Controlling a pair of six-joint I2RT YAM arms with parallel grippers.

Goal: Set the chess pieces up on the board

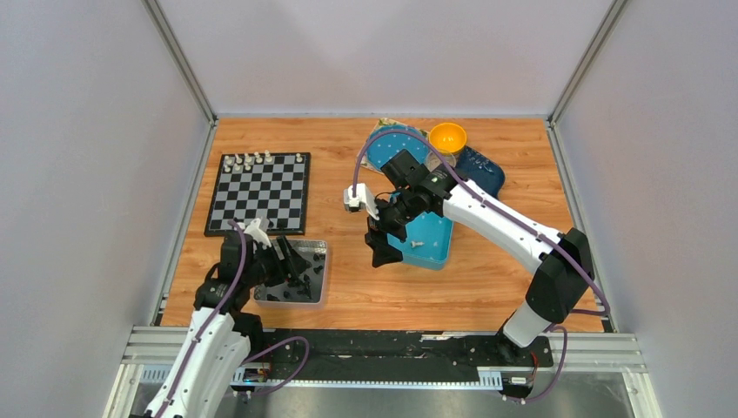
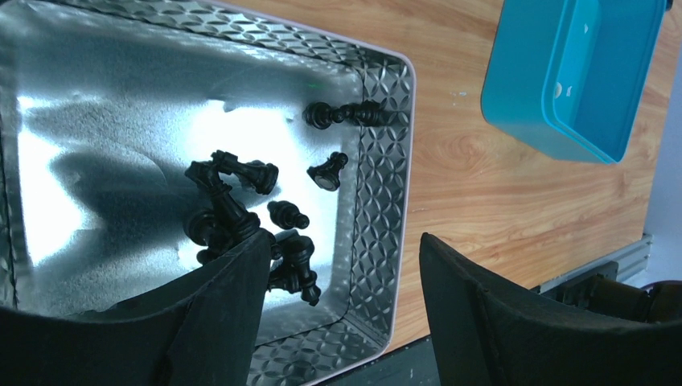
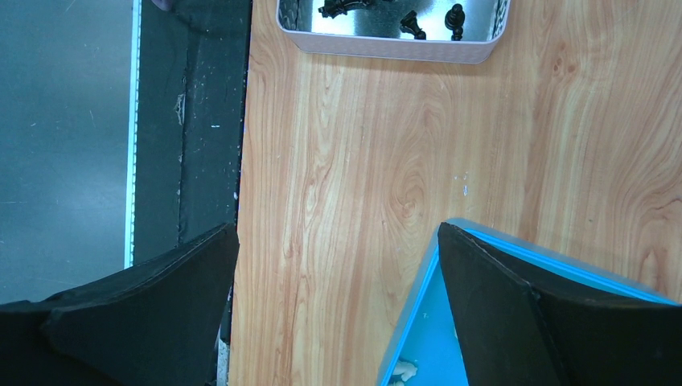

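Left claw (image 2: 342, 265): jaws apart, empty, over the silver tray (image 2: 378, 201).
Right claw (image 3: 338, 265): jaws apart, empty, at the blue tray (image 3: 414, 322) edge.
Done: a few cream chess pieces (image 1: 261, 159) stand on the far row of the board (image 1: 258, 200).
Left: black pieces (image 2: 241, 181) lie in the silver tray.

A robotics lab test cell: plain pale panels (image 1: 78, 174) in metal framing close in a wood-grain table (image 1: 487, 287) on the left, far and right; a left arm (image 1: 204, 348) and right arm (image 1: 496, 218), both cabled, stand bolted to an aluminium rail (image 1: 392, 348) at the near edge, with a board (image 1: 258, 196) laid out on the table
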